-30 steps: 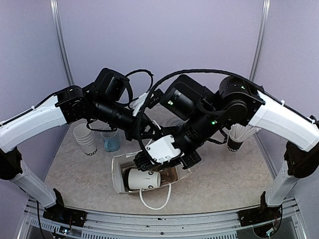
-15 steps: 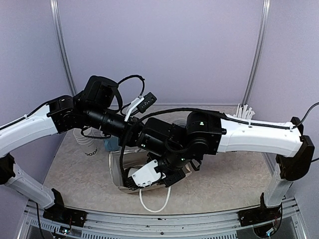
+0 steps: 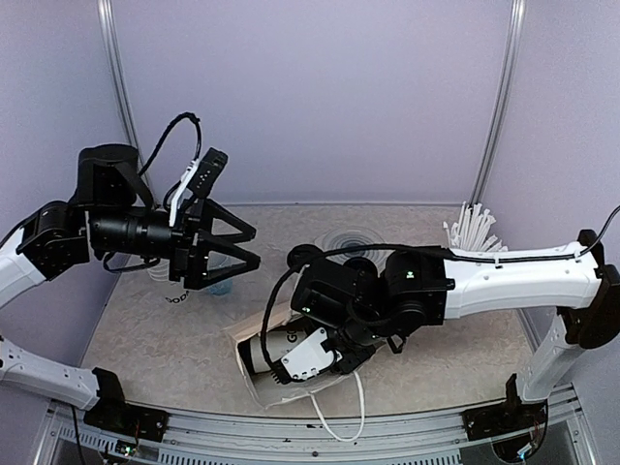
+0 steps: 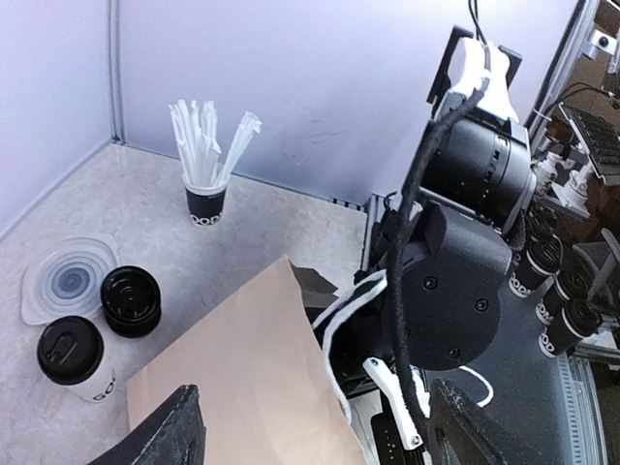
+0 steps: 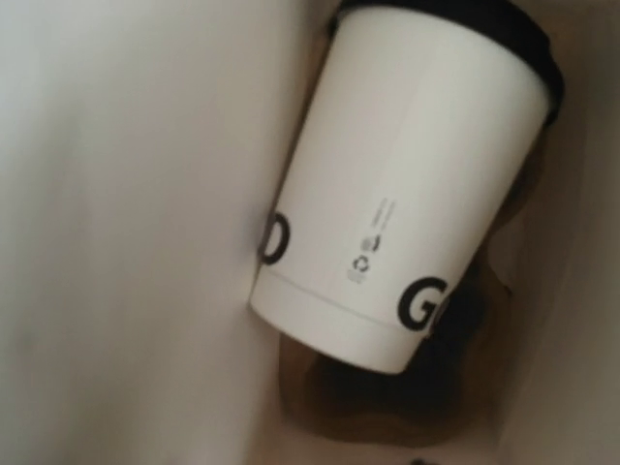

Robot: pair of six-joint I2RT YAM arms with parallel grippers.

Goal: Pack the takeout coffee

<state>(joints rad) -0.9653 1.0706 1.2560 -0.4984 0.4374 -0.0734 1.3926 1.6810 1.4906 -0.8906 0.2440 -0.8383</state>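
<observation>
Brown paper bag (image 4: 242, 378) on its side at six o'clock of the table (image 3: 455, 358), takeout coffee (image 5: 407, 194) lying inside. Left gripper (image 3: 230, 247) at ten o'clock, spread wide, empty. Right gripper (image 3: 315, 356) sunk in the bag's mouth; cannot tell its opening. Best withdrawn straight and slowly, without snagging the paper or rolling the cup.

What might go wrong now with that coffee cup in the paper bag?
The takeout coffee seems to lie on its side inside the paper bag, so its black lid might leak or pop off. The right arm reaches into the bag; pulling out, it may snag the white handle loop and drag the bag.
</observation>
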